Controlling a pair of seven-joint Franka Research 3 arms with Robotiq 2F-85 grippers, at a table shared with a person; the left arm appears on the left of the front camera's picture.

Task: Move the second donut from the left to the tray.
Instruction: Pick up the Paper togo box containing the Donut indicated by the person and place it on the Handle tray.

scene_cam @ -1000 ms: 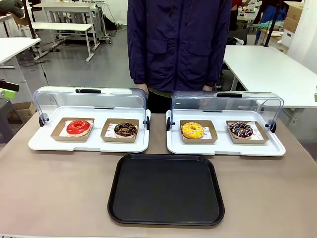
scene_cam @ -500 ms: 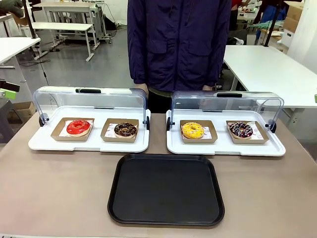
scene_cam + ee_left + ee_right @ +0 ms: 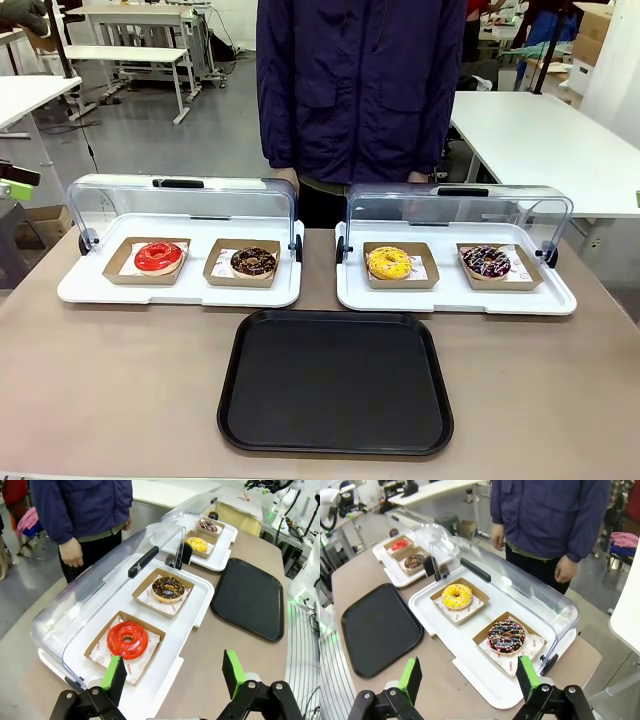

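The dark chocolate donut with tan bits lies in its brown cardboard holder on the left white display tray, to the right of the red-glazed donut. The large black tray lies bare on the table's near middle. My left gripper hangs open high up to the left of the left display tray, well away from the red donut. My right gripper is open high up to the right of the right display tray, well away from the sprinkled donut.
Both white display trays have their clear domed lids swung back open. A yellow donut and the sprinkled donut sit on the right one. A person in a dark blue jacket stands behind the table.
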